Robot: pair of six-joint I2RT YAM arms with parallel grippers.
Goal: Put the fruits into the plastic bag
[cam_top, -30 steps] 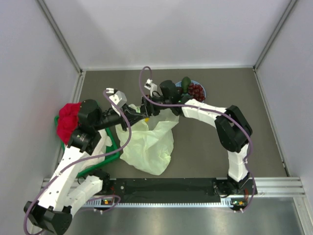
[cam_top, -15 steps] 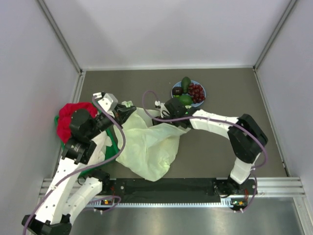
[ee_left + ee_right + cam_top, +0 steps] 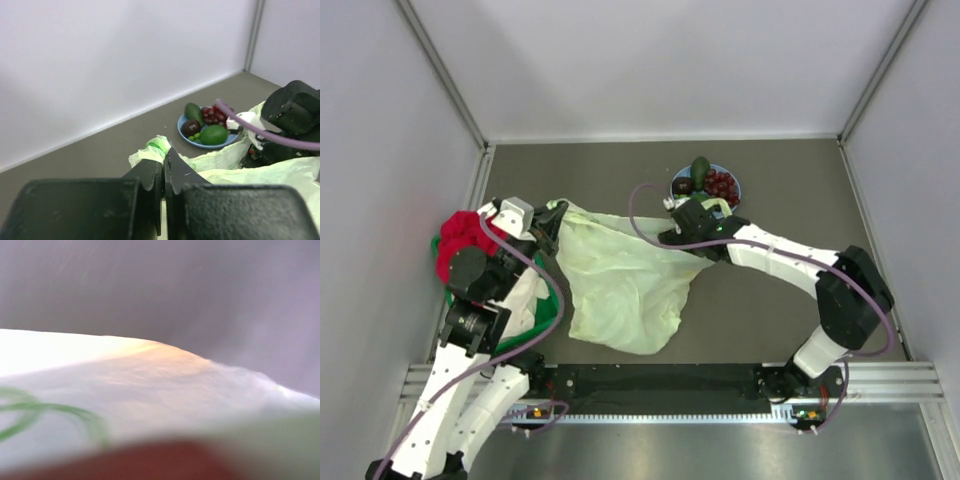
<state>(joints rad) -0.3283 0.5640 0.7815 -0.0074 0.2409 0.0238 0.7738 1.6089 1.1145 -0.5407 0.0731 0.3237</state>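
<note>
Fruits sit on a round blue plate [image 3: 738, 186] close to the far edge of the worktop, right of its middle: a dark green avocado-like fruit [image 3: 700, 167], a dark red grape bunch [image 3: 722, 185], a small dark fruit [image 3: 683, 186] and a brighter green rounded fruit [image 3: 214, 134]. None of these is in the large pale yellow-green crinkly plastic bag [image 3: 620, 285], which is spread over the middle of the worktop and reaches toward the near edge. Its upper edge is stretched between the two arms. The left claw [image 3: 163, 157] is clenched on a bunched bit of that edge, toward the left edge of the worktop. The right claw [image 3: 675, 232] sits at the other end of the edge, just beside the plate. Its wrist view is a blur of pale plastic, so I cannot tell whether it grips. A bunched red cloth [image 3: 458, 245] lies at the left edge.
</note>
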